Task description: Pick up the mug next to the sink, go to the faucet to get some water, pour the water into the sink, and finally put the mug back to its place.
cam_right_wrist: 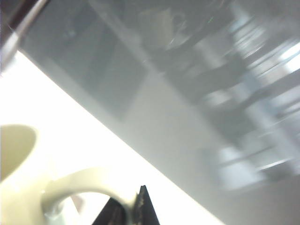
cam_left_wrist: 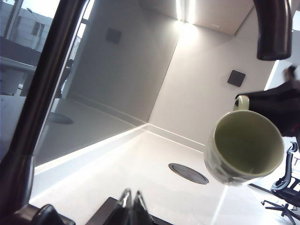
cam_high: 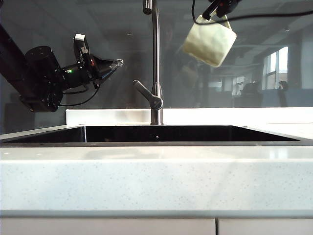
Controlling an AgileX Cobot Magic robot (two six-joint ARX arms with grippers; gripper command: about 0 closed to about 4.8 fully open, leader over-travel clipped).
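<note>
The cream mug [cam_high: 210, 42] hangs tilted high at the upper right of the exterior view, right of the faucet [cam_high: 155, 68]. My right gripper [cam_high: 218, 11] is shut on its handle from above. In the right wrist view the mug's loop handle [cam_right_wrist: 82, 185] sits pinched between the dark fingers of the right gripper [cam_right_wrist: 132, 206]. The left wrist view looks into the mug's open mouth [cam_left_wrist: 246, 145], with the faucet spout tip [cam_left_wrist: 272, 28] above it. My left gripper [cam_high: 115, 65] hovers shut and empty left of the faucet, above the black sink [cam_high: 156, 134]; its tips [cam_left_wrist: 132, 200] touch.
The faucet's lever handle [cam_high: 145, 93] angles out toward the left arm. The pale speckled countertop [cam_high: 156, 178] runs across the front, with a white backsplash ledge [cam_high: 244, 115] behind the sink. A dark glass wall stands behind. A round disc set in the countertop shows in the left wrist view.
</note>
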